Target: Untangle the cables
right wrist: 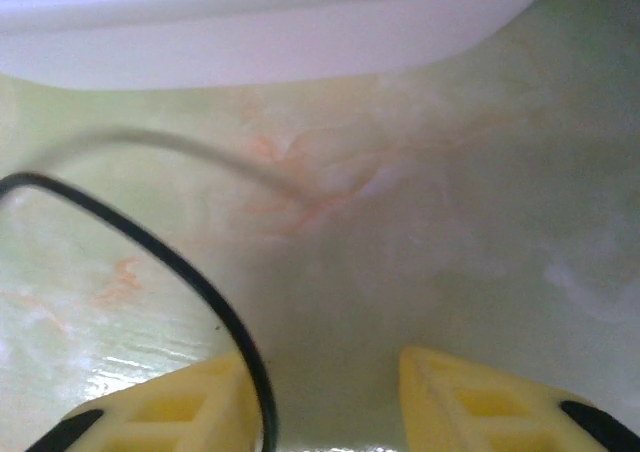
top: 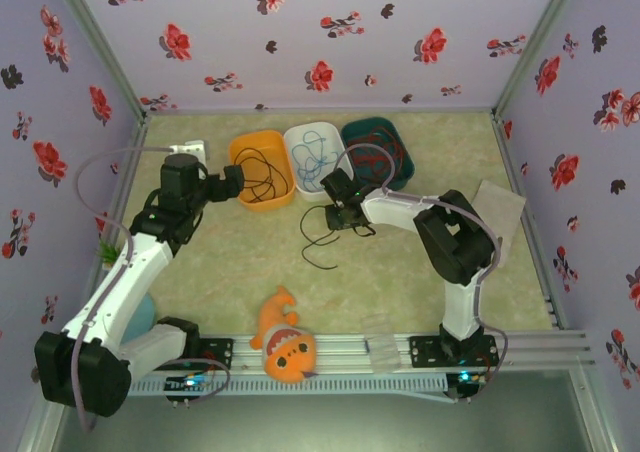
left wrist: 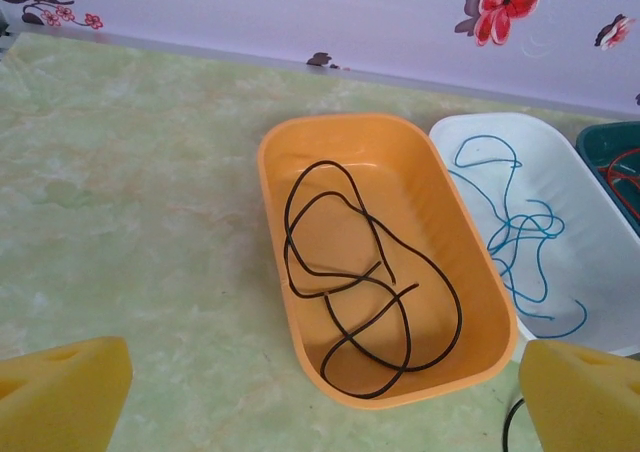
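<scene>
A loose black cable (top: 322, 240) lies on the table in front of the white bin (top: 300, 132). My right gripper (top: 345, 220) is low over its upper end. In the right wrist view that cable (right wrist: 180, 262) curves down along the inner edge of the left finger, and the right gripper (right wrist: 325, 372) is partly open and closing. Another black cable (left wrist: 459, 316) is coiled in the orange bin (left wrist: 275, 272). The blue cable (left wrist: 520, 227) lies in the white bin (left wrist: 560, 152), the red cable (top: 395, 152) in the green bin (top: 375, 127). My left gripper (top: 238, 180) hovers open by the orange bin, holding nothing.
An orange plush fish (top: 285, 342) lies near the front rail. A pale sheet (top: 500, 207) sits at the right edge. The three bins stand side by side along the back wall.
</scene>
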`<state>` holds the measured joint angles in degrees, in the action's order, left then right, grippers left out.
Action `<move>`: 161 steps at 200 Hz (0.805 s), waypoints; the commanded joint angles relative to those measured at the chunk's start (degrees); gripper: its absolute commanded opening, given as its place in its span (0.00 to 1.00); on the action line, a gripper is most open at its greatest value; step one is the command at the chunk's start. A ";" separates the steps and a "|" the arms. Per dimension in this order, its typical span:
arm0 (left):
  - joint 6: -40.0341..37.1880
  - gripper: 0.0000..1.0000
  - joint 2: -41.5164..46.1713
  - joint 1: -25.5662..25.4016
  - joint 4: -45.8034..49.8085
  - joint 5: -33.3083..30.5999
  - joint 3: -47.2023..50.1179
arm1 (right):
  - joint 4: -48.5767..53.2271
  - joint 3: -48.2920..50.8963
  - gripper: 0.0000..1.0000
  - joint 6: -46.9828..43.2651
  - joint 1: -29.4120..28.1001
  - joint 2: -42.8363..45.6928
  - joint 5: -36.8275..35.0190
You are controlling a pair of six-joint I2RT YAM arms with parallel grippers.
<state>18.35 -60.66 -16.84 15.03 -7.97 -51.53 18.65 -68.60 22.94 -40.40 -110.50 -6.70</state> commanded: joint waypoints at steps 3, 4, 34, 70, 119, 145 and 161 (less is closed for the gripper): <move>0.90 1.00 1.25 0.56 -0.90 -1.09 0.55 | -5.60 -0.07 0.26 -0.33 -0.96 -2.30 0.54; 0.90 1.00 1.25 0.53 -0.89 -1.13 0.55 | -5.62 -0.01 0.25 -0.34 -1.02 -2.28 0.59; 0.91 1.00 1.43 0.63 -0.75 -1.44 0.97 | -5.24 0.73 0.01 -1.14 -2.42 0.12 -0.21; 0.90 1.00 2.02 0.69 -0.18 -2.28 1.07 | -3.18 1.88 0.00 -2.00 -5.08 5.81 -3.48; 2.55 1.00 4.60 0.98 0.53 -6.25 1.64 | 1.88 1.03 0.00 -2.02 -8.39 14.92 -5.50; 3.00 1.00 6.48 1.16 0.13 -6.60 2.27 | 2.62 -0.75 0.00 -2.15 -9.10 18.52 -4.00; 3.14 1.00 7.37 1.17 0.23 -6.55 2.44 | 2.55 -2.90 0.00 -2.53 -9.17 19.50 -3.04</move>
<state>19.94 -55.18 -16.21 15.44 -12.62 -50.06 19.35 -67.88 21.39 -49.19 -92.92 -10.13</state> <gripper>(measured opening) 0.996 0.049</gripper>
